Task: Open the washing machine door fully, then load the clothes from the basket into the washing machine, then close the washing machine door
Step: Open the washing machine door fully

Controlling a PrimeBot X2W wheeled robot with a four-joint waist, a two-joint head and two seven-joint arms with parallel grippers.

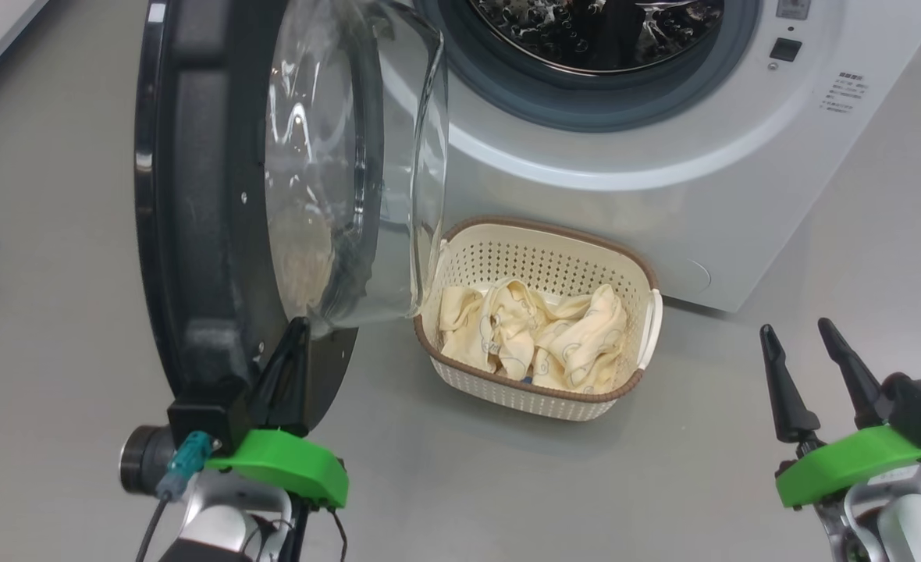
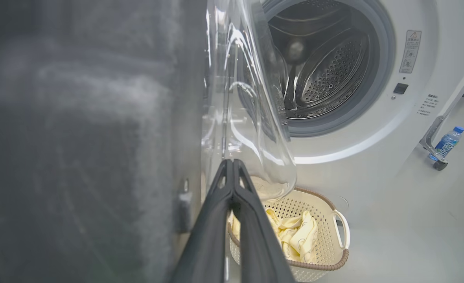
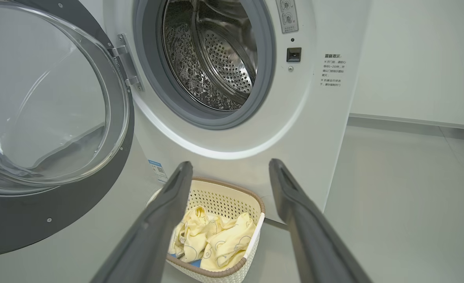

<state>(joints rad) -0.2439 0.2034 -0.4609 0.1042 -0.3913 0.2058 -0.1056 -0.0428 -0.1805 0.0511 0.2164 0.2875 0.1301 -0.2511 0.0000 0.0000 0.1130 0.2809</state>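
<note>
Black-rimmed washing machine door (image 1: 195, 195): stands out, not fully back; we judge step 1 unfinished.
Left gripper (image 1: 298, 336): jaws together, seemingly touching the door's inner face.
Right gripper (image 1: 796, 329): jaws apart, empty.
Clothes (image 1: 538, 332): in the basket (image 1: 546, 226), before the washing machine (image 1: 663, 179).
Next: we push the door wider.

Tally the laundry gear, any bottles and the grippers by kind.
Washing machine: 1
Door: 1
Basket: 1
Clothes heap, pieces cannot be told apart: 1
Water bottle: 1
Grippers: 2 (left gripper, right gripper)
Total: 7

Bare laundry corner: white front-loading washing machine (image 3: 318, 118), basket (image 3: 224, 198) of clothes (image 3: 216, 243), plain grey floor (image 3: 393, 204), white wall (image 3: 413, 59).
</note>
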